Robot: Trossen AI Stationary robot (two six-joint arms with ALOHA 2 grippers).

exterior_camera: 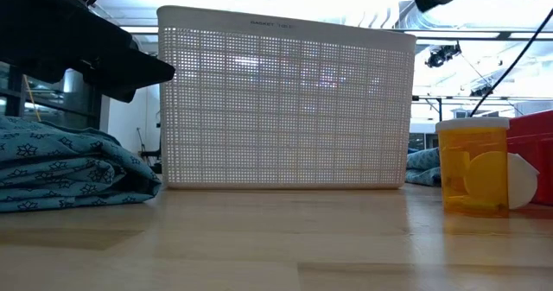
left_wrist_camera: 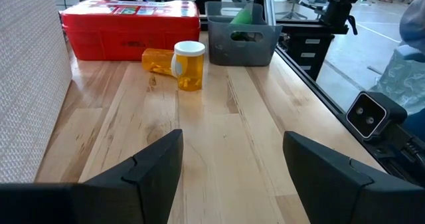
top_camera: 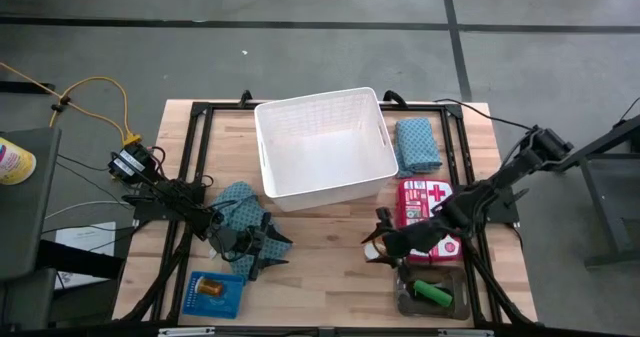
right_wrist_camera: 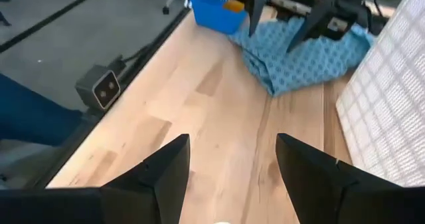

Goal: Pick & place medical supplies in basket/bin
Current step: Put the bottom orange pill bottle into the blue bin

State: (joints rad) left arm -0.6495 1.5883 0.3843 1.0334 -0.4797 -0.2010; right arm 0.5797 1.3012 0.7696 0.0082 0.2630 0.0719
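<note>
Here, left gripper (top_camera: 268, 252) open, empty, over teal cloth (top_camera: 240, 205), right gripper (top_camera: 377, 243) open near pill bottle (top_camera: 375, 254)

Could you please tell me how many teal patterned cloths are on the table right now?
2. One cloth lies crumpled by the basket's front left corner, under the left gripper. The other cloth lies folded beside the basket's right wall. More could be hidden.
</note>
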